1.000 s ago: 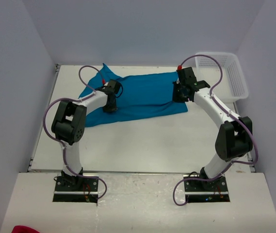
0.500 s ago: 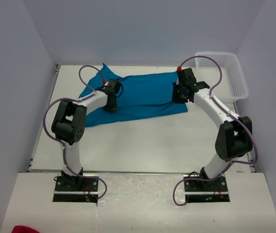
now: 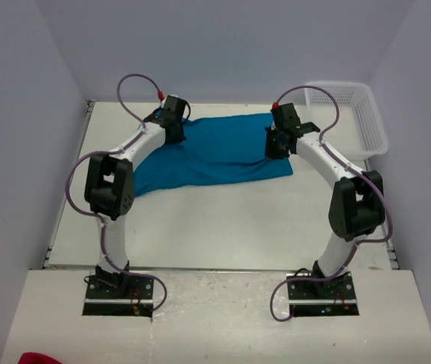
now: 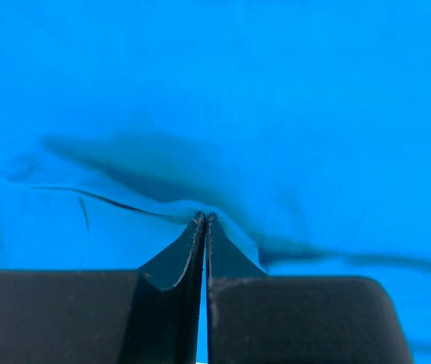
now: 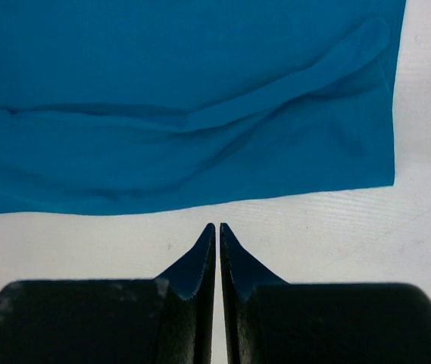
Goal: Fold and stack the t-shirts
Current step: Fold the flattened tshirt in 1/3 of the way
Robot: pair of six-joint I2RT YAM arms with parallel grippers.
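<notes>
At twelve o'clock on the worktop (image 3: 223, 220) lies the teal t-shirt (image 3: 223, 155). The left hand (image 4: 204, 218), closed, pinches a ridge toward its ten o'clock side. The right hand (image 5: 217, 226), closed and empty, hangs by its three o'clock edge.

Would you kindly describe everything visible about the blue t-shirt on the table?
The t-shirt is plain teal-blue, soft wrinkled cloth, no print. It lies spread across the far part of the white table, long creases running through it. The left claw is shut on a pinched ridge near its far left side; the right claw, shut, is over bare table just off its edge.
</notes>
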